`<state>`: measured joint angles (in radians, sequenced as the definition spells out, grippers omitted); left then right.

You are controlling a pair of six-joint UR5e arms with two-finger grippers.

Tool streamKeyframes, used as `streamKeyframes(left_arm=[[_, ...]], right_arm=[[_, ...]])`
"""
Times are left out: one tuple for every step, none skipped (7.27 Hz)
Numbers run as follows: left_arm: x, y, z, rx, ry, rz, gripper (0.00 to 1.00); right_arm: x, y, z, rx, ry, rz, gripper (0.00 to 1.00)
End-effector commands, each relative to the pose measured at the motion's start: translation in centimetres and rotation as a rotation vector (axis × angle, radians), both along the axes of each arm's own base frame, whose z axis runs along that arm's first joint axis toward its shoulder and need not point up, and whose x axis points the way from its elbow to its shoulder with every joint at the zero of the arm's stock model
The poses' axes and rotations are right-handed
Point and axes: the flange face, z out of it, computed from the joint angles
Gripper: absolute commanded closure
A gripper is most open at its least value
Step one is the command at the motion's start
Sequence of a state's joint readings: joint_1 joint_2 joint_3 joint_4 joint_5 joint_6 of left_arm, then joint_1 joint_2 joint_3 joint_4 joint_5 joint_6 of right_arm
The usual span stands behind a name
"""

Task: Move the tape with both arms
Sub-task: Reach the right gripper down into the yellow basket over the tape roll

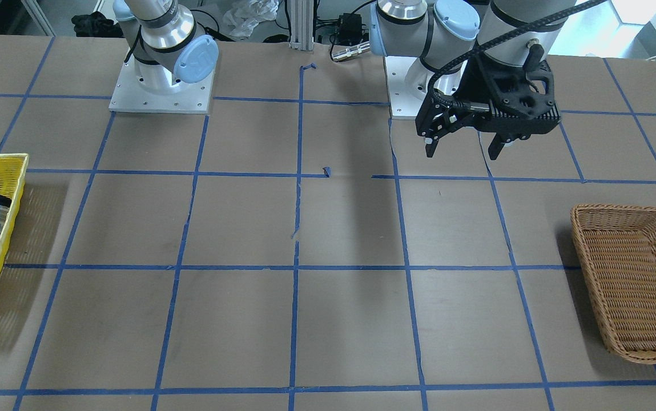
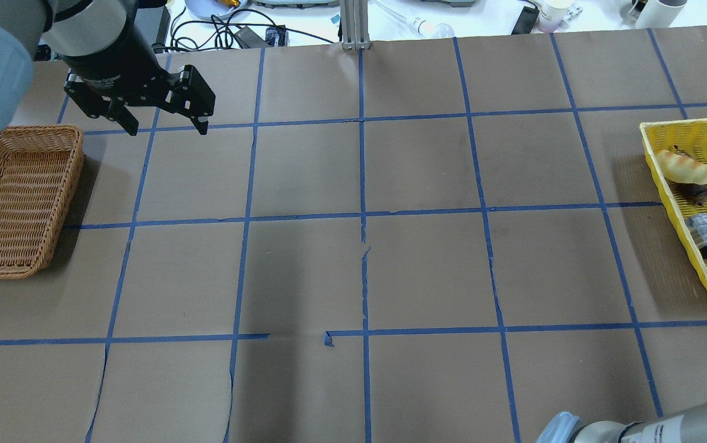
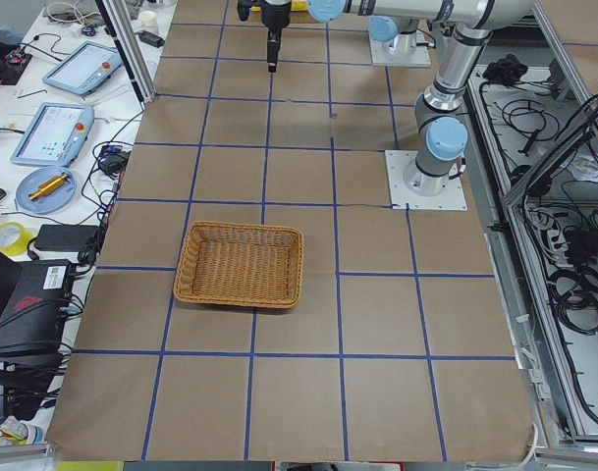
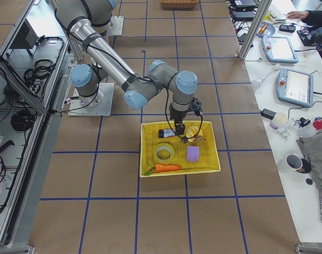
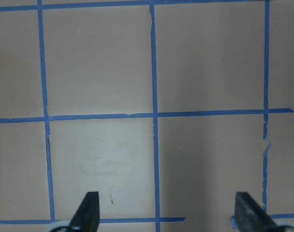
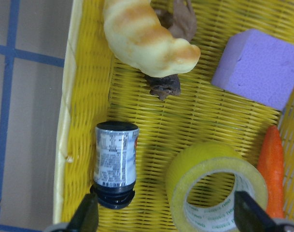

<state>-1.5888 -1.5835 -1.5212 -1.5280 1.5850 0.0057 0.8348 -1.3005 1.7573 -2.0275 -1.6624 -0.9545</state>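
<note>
The yellow tape roll (image 6: 217,186) with a whitish core lies in the yellow basket (image 6: 72,121), beside an orange carrot (image 6: 272,169). It also shows in the exterior right view (image 4: 164,153). My right gripper (image 6: 167,215) hangs open and empty just above the basket, with the tape below, nearer its right finger. My left gripper (image 1: 463,153) is open and empty, held above the table near its base and beyond the wicker basket (image 2: 27,129). In the left wrist view, the left gripper (image 5: 167,212) has only bare table under it.
The yellow basket (image 2: 691,121) also holds a small dark-capped bottle (image 6: 113,164), a croissant-like bread (image 6: 142,38), a purple block (image 6: 258,67) and a dark brown object (image 4: 193,131). The wicker basket (image 1: 619,208) holds nothing. Blue tape lines grid the brown table.
</note>
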Motion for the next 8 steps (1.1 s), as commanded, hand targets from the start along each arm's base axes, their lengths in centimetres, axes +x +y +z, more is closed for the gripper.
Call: streamKeyframes(left_arm=[[0.0, 0.0, 0.0, 0.000, 0.000, -0.001, 0.00], [0.0, 0.0, -0.1, 0.001, 0.000, -0.001, 0.00], [0.0, 0.0, -0.1, 0.001, 0.000, 0.001, 0.00], [0.0, 0.0, -0.2, 0.003, 0.000, 0.001, 0.00], [0.0, 0.0, -0.2, 0.003, 0.000, 0.001, 0.00], [0.0, 0.0, -0.2, 0.003, 0.000, -0.001, 0.00], [0.0, 0.0, -0.2, 0.003, -0.001, -0.004, 0.00], [0.0, 0.0, -0.2, 0.004, -0.001, -0.004, 0.00]], right_arm=[[-1.3, 2.6, -7.0, -0.032, 0.050, -0.042, 0.00], [-2.6, 3.6, -8.0, -0.019, 0.041, -0.070, 0.00], [-3.0, 3.9, -8.1, -0.015, 0.041, -0.082, 0.00], [-3.4, 4.3, -8.2, 0.000, 0.054, -0.101, 0.00], [-3.9, 4.7, -8.5, 0.012, 0.055, -0.113, 0.00], [-4.4, 4.9, -9.0, 0.018, 0.050, -0.121, 0.04], [-4.4, 4.9, -9.6, 0.024, 0.041, -0.134, 0.27], [-4.3, 4.8, -9.7, 0.019, 0.034, -0.154, 0.54]])
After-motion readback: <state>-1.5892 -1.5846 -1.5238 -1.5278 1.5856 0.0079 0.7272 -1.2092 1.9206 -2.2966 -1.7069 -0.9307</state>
